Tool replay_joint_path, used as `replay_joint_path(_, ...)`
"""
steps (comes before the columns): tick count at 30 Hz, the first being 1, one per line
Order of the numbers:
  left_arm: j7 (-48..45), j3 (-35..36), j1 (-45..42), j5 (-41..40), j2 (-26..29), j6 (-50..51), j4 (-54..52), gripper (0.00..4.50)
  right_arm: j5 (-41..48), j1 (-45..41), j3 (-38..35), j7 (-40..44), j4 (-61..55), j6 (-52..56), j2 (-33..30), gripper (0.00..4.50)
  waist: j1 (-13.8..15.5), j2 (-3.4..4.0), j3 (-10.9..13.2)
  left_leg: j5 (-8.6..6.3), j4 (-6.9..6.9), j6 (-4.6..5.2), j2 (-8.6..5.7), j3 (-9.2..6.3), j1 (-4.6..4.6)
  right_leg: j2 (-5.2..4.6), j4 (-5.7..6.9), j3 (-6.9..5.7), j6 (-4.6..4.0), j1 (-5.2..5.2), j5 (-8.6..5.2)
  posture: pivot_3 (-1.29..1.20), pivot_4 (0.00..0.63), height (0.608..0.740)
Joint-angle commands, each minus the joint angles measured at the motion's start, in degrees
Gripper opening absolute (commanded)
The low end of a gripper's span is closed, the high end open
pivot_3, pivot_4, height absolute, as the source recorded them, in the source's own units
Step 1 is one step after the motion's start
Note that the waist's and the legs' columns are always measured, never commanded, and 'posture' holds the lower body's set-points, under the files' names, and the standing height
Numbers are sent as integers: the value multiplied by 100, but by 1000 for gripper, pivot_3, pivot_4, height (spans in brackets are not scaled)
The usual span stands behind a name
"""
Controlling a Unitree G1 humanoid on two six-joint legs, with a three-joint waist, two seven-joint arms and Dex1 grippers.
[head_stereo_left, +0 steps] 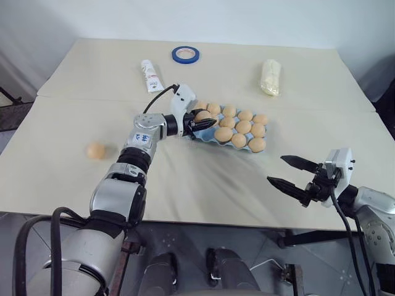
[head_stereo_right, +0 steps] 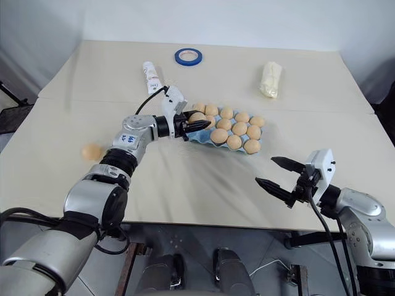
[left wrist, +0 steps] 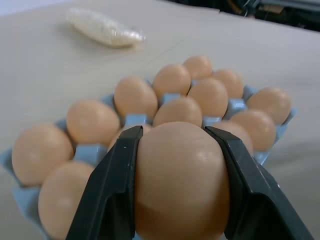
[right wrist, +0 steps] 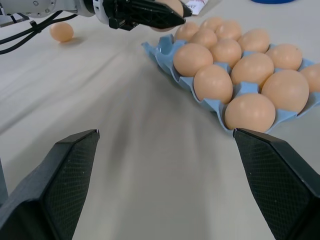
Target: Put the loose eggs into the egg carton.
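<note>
My left gripper (head_stereo_left: 199, 121), clenched on one of the loose eggs (left wrist: 181, 182), hangs at the near-left end of the egg carton (head_stereo_left: 207, 136) on the worktop (head_stereo_left: 203, 179), while my right gripper (head_stereo_left: 291, 173) stands released, farther off.

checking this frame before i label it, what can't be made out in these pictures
- Which cup of the light blue moulded egg carton is free: in both eye views the left claw and its pale orange-tan egg cover that end.
- Print on the white tube: too small in the eye views.
- The carton's near end, cut off at the left wrist view's bottom edge.
</note>
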Motion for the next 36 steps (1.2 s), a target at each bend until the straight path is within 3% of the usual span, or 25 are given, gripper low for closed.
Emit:
replay_joint_path(1, 20, -49, -175, 66, -56, -42, -23, 1629, 132, 75, -318, -27, -233, -95, -28, 4500, 1, 0, 0, -1, 0, 1, -1, 0, -1, -1, -1, 0, 1, 0, 0, 0, 150, 740)
replay_joint_path(4, -65, -36, -165, 21, -111, -57, -27, 1629, 120, 80, -348, -21, -239, -81, -38, 4500, -1, 0, 0, -1, -1, 1, 0, 0, -2, 0, -3, -1, 2, -1, -1, 0, 150, 740)
replay_joint_path(13, 72, 36, -188, 9, -204, -54, 46, 4485, 99, 17, -312, -10, -236, -55, -59, 4500, -5, 0, 0, -1, -1, 0, 0, 0, -1, 1, -1, -1, 2, -1, -1, 0, 150, 740)
replay_joint_path(20, -52, 107, -160, -107, 78, -66, -425, 4485, 106, 39, -303, 33, -269, -53, -78, 4500, -7, -1, 0, -1, -2, -1, 0, 0, -1, 1, -1, -1, 1, -1, -1, 0, 150, 740)
replay_joint_path(26, -162, 320, 531, -363, 753, 25, -2052, 4485, 122, 31, -311, 152, -214, -68, -107, 4500, -16, 2, -1, 0, -8, -8, 4, 2, 5, 2, 2, 2, 0, 0, -2, 0, 150, 740)
replay_joint_path(30, -115, 589, 1248, -703, 1176, 462, -3367, 4485, 100, -49, -266, 244, -100, -70, -116, 4500, -19, 2, -1, 2, -4, -10, 6, 3, 7, 2, 8, 4, -1, 0, -2, 0, 150, 740)
replay_joint_path(36, 108, 1526, 3262, -1454, 1829, 758, -5704, 4485, 32, -376, -90, 432, 192, -61, -121, 4500, -46, 3, -2, 2, -1, -8, 13, 7, 16, 1, 17, 10, -4, 2, -2, 0, 150, 740)
